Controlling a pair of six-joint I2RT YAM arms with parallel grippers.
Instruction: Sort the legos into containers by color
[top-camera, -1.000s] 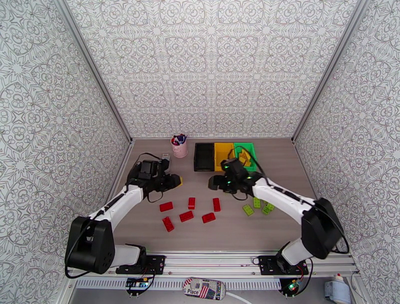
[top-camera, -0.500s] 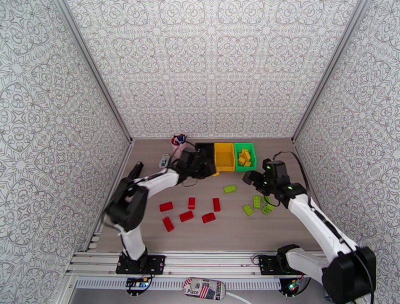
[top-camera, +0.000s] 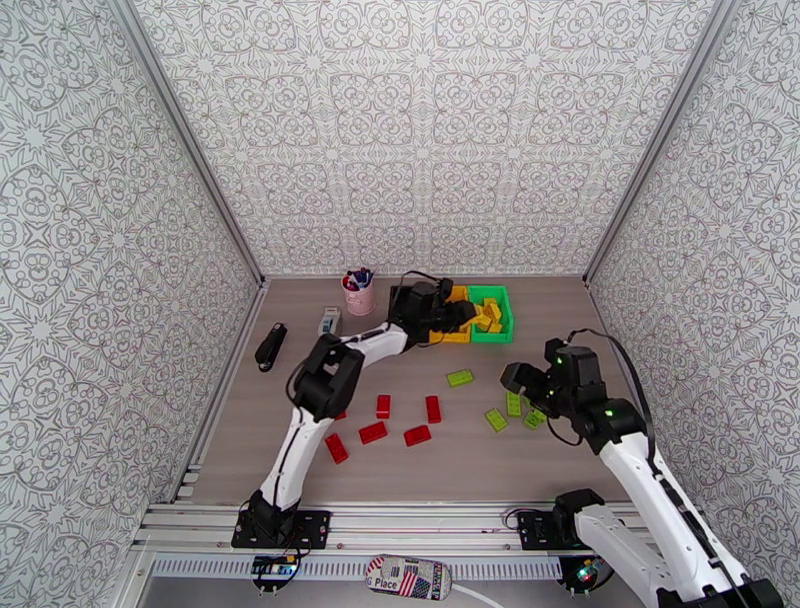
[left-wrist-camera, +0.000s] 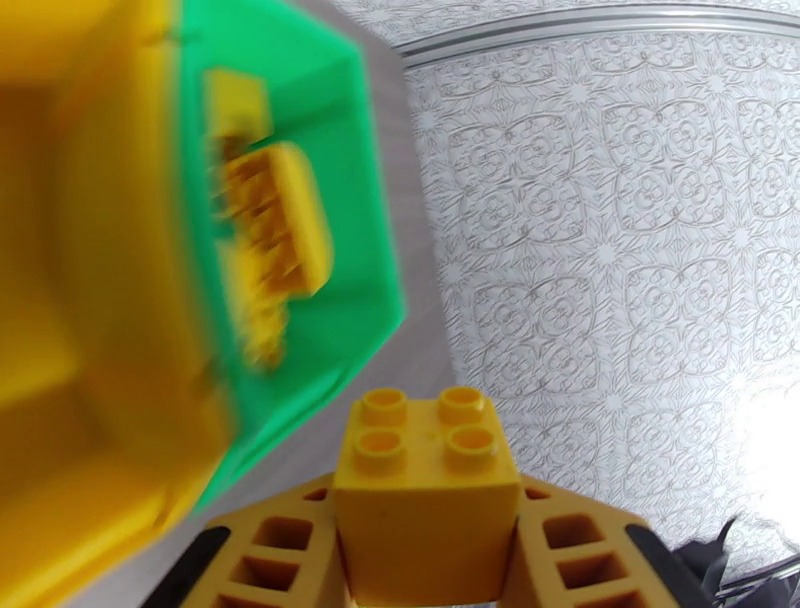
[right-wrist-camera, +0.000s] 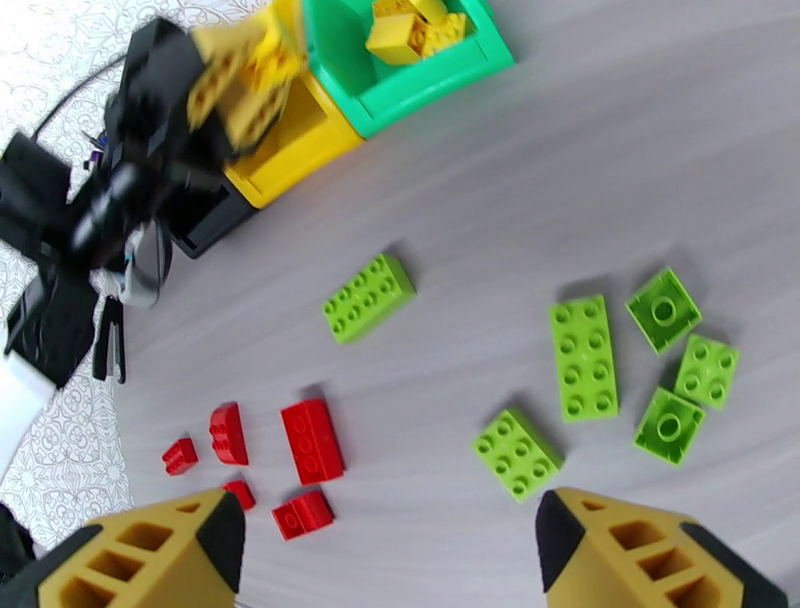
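My left gripper (top-camera: 460, 313) hangs over the yellow bin (top-camera: 452, 335), close to the green bin (top-camera: 497, 331). It is shut on a yellow lego (left-wrist-camera: 425, 480). Other yellow legos (left-wrist-camera: 275, 220) lie inside the green bin (left-wrist-camera: 340, 250). My left arm covers most of the black bin (right-wrist-camera: 205, 215). My right gripper (top-camera: 520, 378) is open and empty above the light green legos (right-wrist-camera: 583, 355), which are scattered at the right. One more green lego (top-camera: 460, 378) lies alone mid-table. Several red legos (top-camera: 373, 432) lie at the table's centre front.
A pink cup of pens (top-camera: 359, 295) stands at the back, left of the bins. A small white-and-blue box (top-camera: 329, 322) and a black object (top-camera: 270, 347) lie toward the left edge. Patterned walls enclose the table.
My left arm swung from the table's left side to the bins, carrying the yellow lego. My right arm pulled back from the centre to the right, and a green lego now lies mid-table.
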